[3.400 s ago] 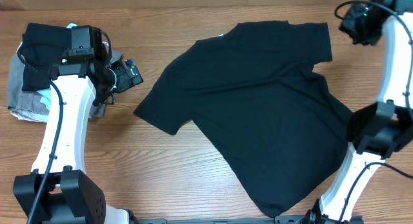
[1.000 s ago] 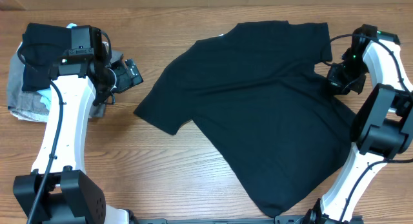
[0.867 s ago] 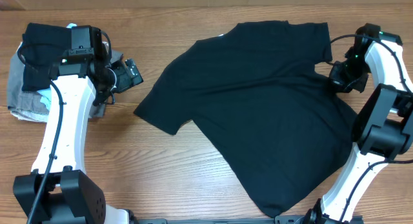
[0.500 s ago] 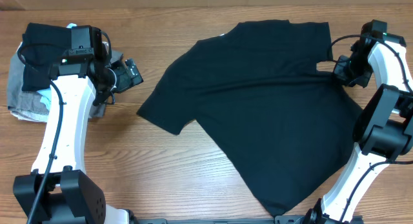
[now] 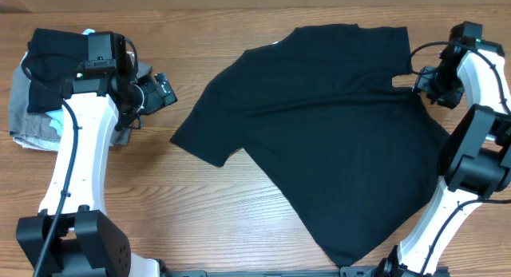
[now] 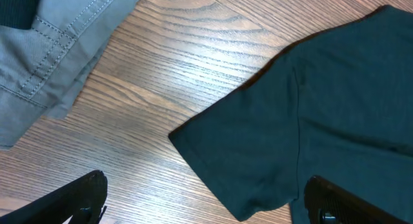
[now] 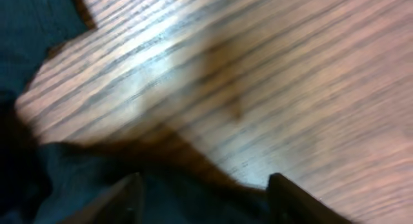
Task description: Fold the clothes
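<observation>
The black T-shirt (image 5: 319, 125) lies spread flat and skewed on the wooden table, with a small white label (image 5: 274, 44) at its neck. My right gripper (image 5: 427, 89) is down at the shirt's right armpit, beside the right sleeve. In the blurred right wrist view its fingers (image 7: 206, 201) stand apart, with dark shirt fabric (image 7: 97, 185) between and under them. My left gripper (image 5: 164, 92) is open and empty, hovering left of the shirt's left sleeve (image 6: 271, 140). Its fingers (image 6: 206, 208) frame that sleeve's corner.
A pile of other garments sits at the far left under the left arm: a grey one (image 5: 28, 121), a black one (image 5: 52, 49) on top and a bit of light blue (image 5: 56, 121). The grey fabric (image 6: 51, 56) also shows in the left wrist view.
My right gripper came down from the far right corner to the shirt's right armpit. The shirt shifted slightly right, and the gap of wood under the right sleeve narrowed. The left arm stayed still.
</observation>
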Action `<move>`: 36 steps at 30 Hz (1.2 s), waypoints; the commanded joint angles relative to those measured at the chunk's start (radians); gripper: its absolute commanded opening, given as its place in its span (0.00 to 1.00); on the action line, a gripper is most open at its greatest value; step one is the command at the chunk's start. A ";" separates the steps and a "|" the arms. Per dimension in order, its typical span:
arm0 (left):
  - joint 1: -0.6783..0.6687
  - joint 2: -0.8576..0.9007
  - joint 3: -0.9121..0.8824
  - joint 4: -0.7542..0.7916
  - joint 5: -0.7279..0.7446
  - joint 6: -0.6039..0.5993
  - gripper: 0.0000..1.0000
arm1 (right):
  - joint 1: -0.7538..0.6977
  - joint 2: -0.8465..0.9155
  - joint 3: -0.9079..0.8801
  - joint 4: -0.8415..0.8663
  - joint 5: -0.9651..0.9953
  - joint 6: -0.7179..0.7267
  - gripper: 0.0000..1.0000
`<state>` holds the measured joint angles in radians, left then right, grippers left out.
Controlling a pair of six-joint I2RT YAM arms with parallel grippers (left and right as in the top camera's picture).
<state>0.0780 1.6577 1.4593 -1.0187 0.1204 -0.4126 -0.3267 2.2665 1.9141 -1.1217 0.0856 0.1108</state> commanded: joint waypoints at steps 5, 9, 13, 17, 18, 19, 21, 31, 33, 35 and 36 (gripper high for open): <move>-0.007 -0.010 0.012 -0.001 0.006 0.005 1.00 | -0.024 -0.042 0.326 -0.143 0.011 0.150 1.00; -0.007 -0.010 0.012 -0.001 0.006 0.005 1.00 | -0.036 -0.047 0.410 -0.208 0.011 0.148 1.00; -0.007 -0.010 0.012 -0.001 0.006 0.005 1.00 | -0.037 -0.045 0.409 -0.185 0.011 0.148 1.00; -0.007 -0.010 0.012 0.082 0.003 0.005 1.00 | -0.036 -0.045 0.409 -0.185 0.011 0.148 1.00; -0.007 -0.010 0.012 0.122 0.004 0.005 1.00 | -0.036 -0.045 0.409 -0.185 0.011 0.148 1.00; -0.007 -0.010 0.012 0.146 0.006 0.005 1.00 | -0.036 -0.045 0.409 -0.185 0.011 0.148 1.00; -0.007 -0.010 0.012 0.153 0.010 0.005 1.00 | -0.036 -0.045 0.409 -0.185 0.011 0.148 1.00; -0.115 0.000 0.015 0.231 0.288 0.130 0.27 | -0.036 -0.045 0.409 -0.185 0.011 0.148 1.00; -0.179 0.003 0.031 0.259 0.222 0.129 0.04 | -0.036 -0.045 0.409 -0.185 0.011 0.148 1.00; -0.246 0.014 0.061 0.275 0.124 0.129 0.04 | -0.036 -0.045 0.409 -0.185 0.011 0.148 1.00; -0.284 0.025 0.087 0.275 0.065 0.129 0.04 | -0.036 -0.045 0.409 -0.185 0.011 0.148 1.00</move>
<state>-0.1318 1.6630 1.4784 -0.7544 0.2890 -0.3157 -0.3649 2.2425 2.3039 -1.3098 0.0864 0.2531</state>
